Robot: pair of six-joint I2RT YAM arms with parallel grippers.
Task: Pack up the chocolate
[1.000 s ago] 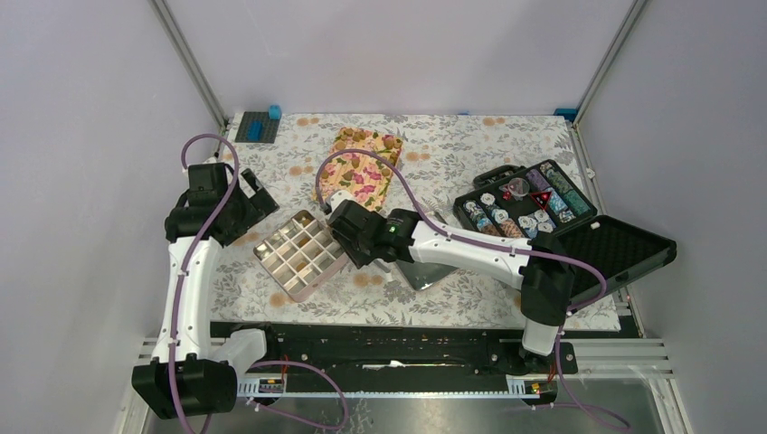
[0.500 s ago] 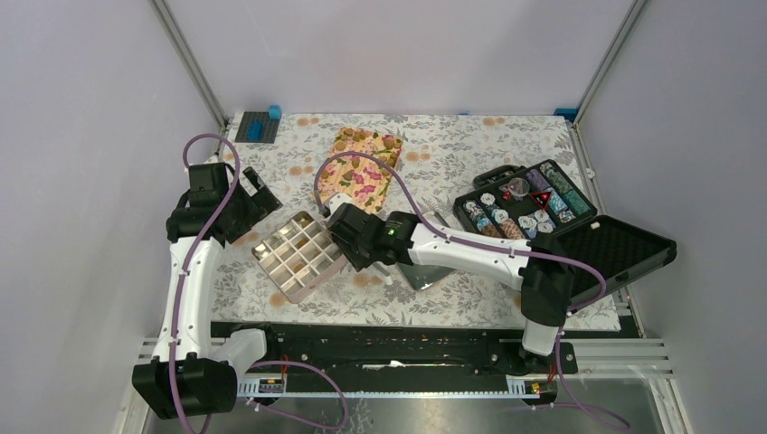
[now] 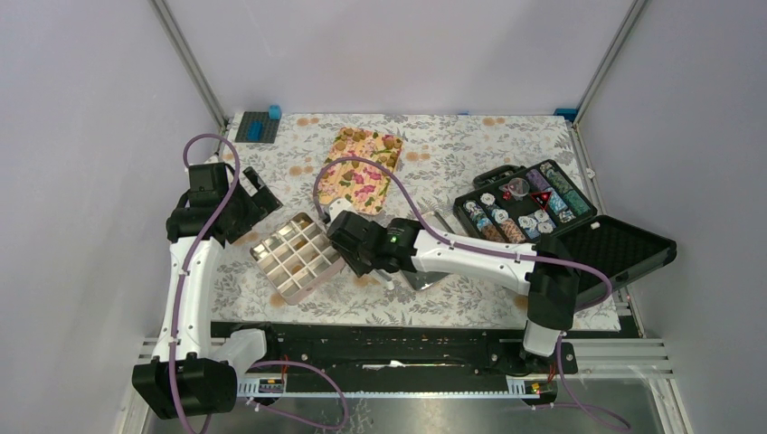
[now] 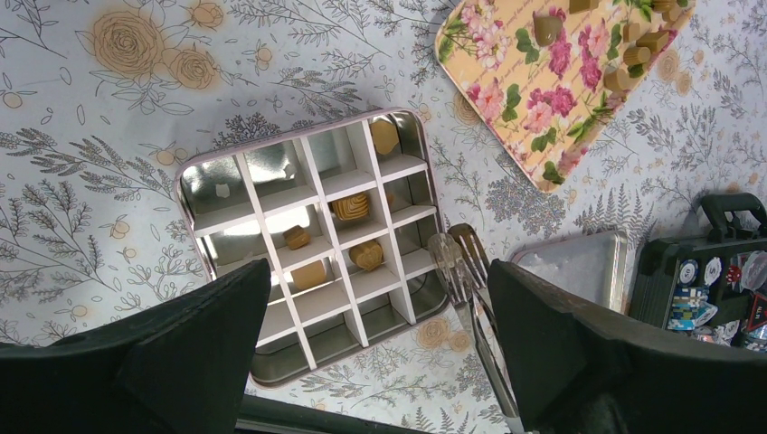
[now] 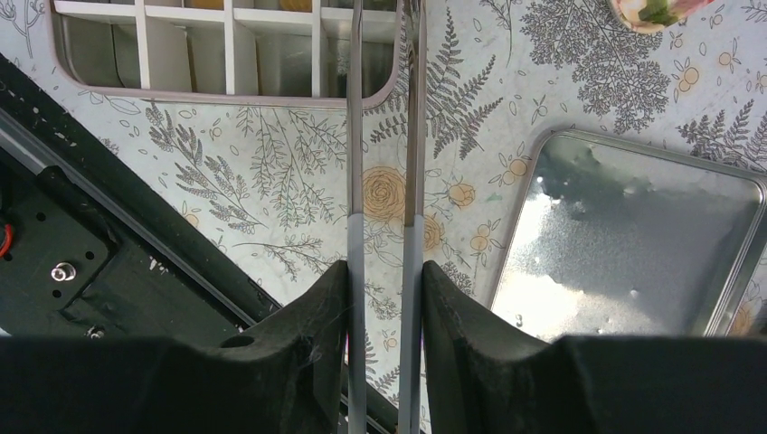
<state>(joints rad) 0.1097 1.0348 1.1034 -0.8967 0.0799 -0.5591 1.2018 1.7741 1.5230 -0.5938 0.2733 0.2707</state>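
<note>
The chocolate shows as small golden-brown lumps: several (image 4: 351, 206) lie in cells of the divided tin (image 4: 185, 181), and more (image 4: 546, 27) sit on the far end of the flowered tray (image 4: 506, 117). My right gripper (image 5: 384, 271) is shut on a pair of metal tongs (image 5: 355, 136). The tongs' tips (image 4: 457, 258) reach the tin's right edge, and I cannot tell whether they hold a lump. In the top view the right gripper (image 3: 348, 244) sits just right of the tin (image 3: 271, 271). My left gripper (image 4: 378, 280) hangs open above the tin, holding nothing.
The tin's shiny lid (image 5: 633, 244) lies right of the tongs. An open black case (image 3: 525, 212) of striped chips stands at the right. A grey plate with blue bricks (image 3: 258, 125) sits at the far left corner. The black front rail (image 5: 90, 226) runs close below the tin.
My right gripper with the tongs has drawn slightly toward the near edge, and the tin has turned a little. The left arm has not moved.
</note>
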